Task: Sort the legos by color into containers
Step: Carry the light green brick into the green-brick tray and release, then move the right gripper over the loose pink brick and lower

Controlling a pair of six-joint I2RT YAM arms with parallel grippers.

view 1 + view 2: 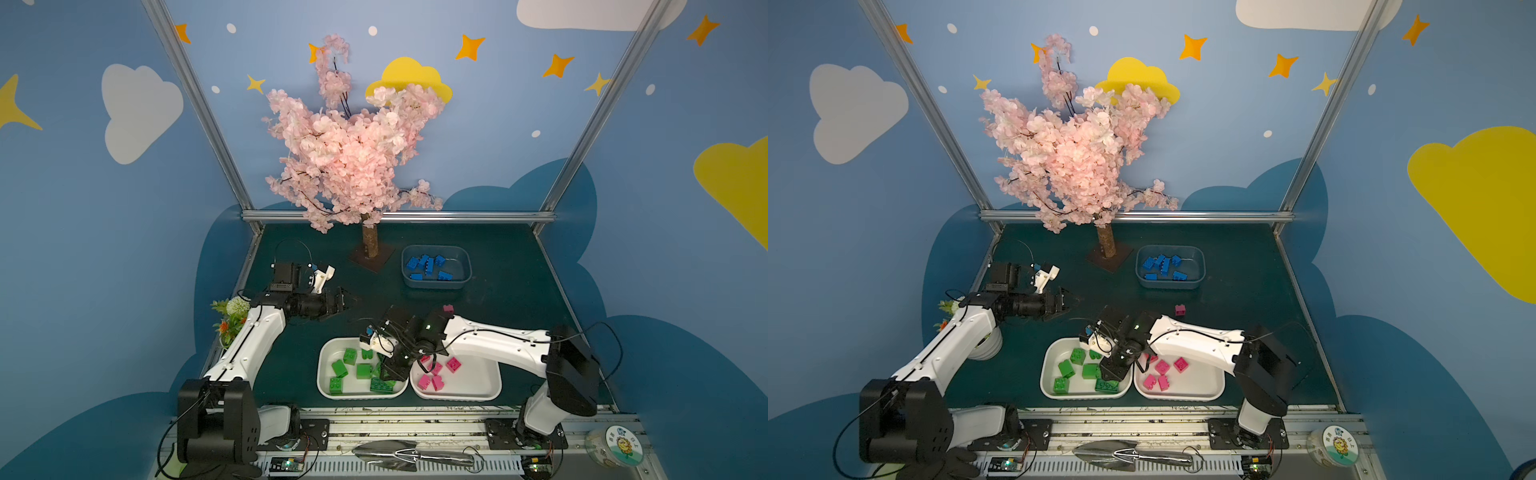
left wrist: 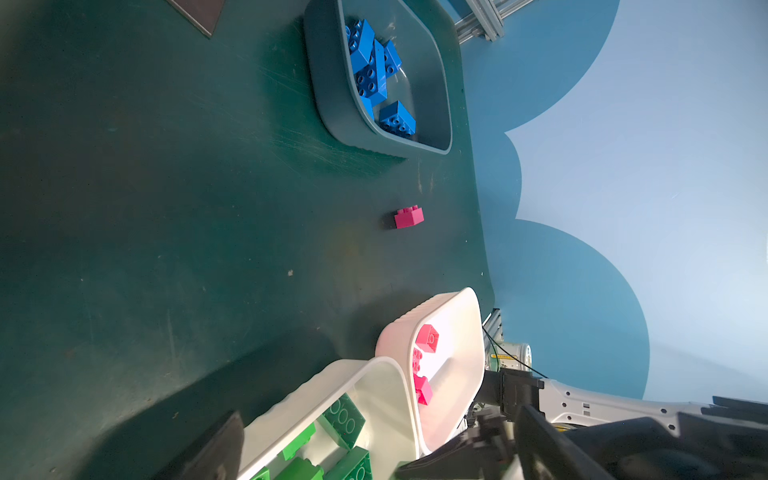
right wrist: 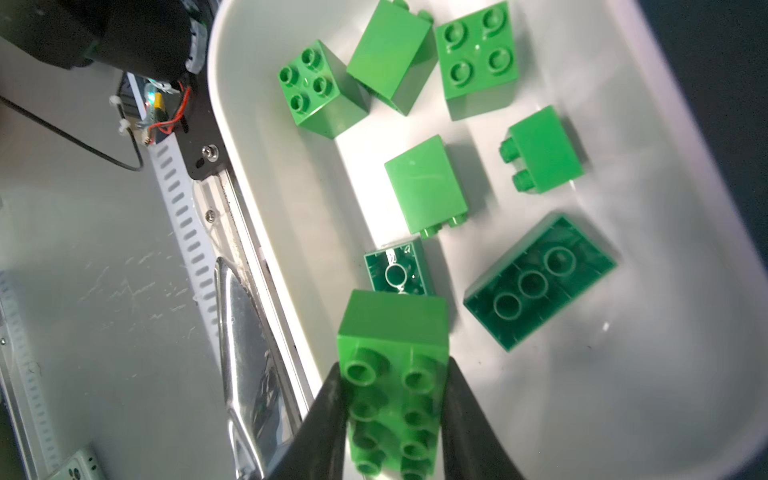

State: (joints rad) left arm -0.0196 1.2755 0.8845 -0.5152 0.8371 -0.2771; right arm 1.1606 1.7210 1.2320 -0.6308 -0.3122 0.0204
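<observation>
My right gripper [image 3: 394,374] is shut on a long green lego [image 3: 395,332] and holds it just above the left white tray [image 1: 321,376]. Several green legos [image 3: 424,187] lie in that tray. The right white tray [image 1: 482,390] holds several pink legos [image 1: 453,364]. At the back, the grey-blue tub [image 1: 466,274] contains several blue legos [image 1: 424,264]. One pink lego [image 1: 1180,309] rests loose on the mat behind my right arm and also shows in the left wrist view [image 2: 409,217]. My left gripper [image 1: 351,301] hovers open and empty over the mat at the left.
A pink blossom tree [image 1: 349,158] stands on a brown base [image 1: 371,253] at the back middle. A white flower pot [image 1: 984,345] sits under my left arm. A metal trowel [image 1: 399,455] and a round tin [image 1: 615,446] lie along the front rail.
</observation>
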